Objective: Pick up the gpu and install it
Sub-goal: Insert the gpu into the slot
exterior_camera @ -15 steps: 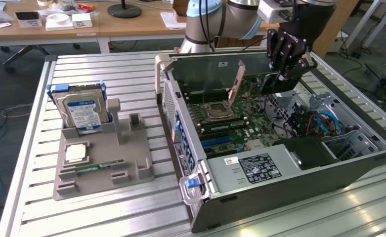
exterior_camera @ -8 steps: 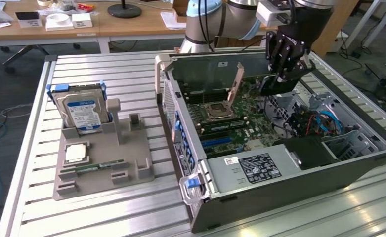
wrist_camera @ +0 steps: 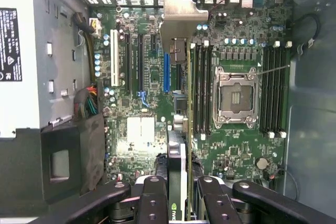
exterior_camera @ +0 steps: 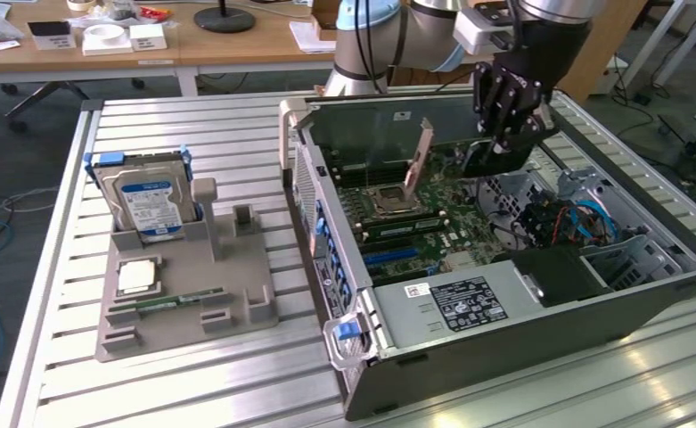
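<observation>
My gripper hangs inside the open computer case, shut on the gpu. The gpu is a thin dark card held edge-down over the green motherboard. Its silvery end bracket points toward the case's rear wall. In the wrist view the gpu runs edge-on from between my gripper's fingers to the bracket. It lies between the blue expansion slot and the memory slots. Whether its edge touches a slot is hidden.
A grey holder on the slatted table at the exterior view's left carries a silver hard drive, a processor and a green RAM stick. Inside the case are the empty CPU socket, the power supply and cables.
</observation>
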Controlling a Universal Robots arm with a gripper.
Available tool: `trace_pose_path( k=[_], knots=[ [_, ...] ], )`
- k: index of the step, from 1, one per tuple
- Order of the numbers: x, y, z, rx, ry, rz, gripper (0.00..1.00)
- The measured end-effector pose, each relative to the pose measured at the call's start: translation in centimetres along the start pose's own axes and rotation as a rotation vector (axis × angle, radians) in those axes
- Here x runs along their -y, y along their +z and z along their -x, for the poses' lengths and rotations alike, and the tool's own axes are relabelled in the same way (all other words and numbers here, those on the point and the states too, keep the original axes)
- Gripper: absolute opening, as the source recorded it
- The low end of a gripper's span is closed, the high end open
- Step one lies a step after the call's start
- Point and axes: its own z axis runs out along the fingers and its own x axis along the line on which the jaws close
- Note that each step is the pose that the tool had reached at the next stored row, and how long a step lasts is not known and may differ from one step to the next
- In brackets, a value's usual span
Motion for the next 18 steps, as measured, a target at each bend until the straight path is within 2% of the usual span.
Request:
trace_pose_path(
  k=[11, 15, 18],
  knots=[
    [-0.99, 1.22, -0.1, -0.0015, 0.041, -0.0018, 0.27],
    [-1.04, 1.28, -0.1, -0.0012, 0.042, -0.002, 0.27],
    [-1.34, 1.67, -0.1, -0.0013, 0.042, -0.0018, 0.27]
  ],
)
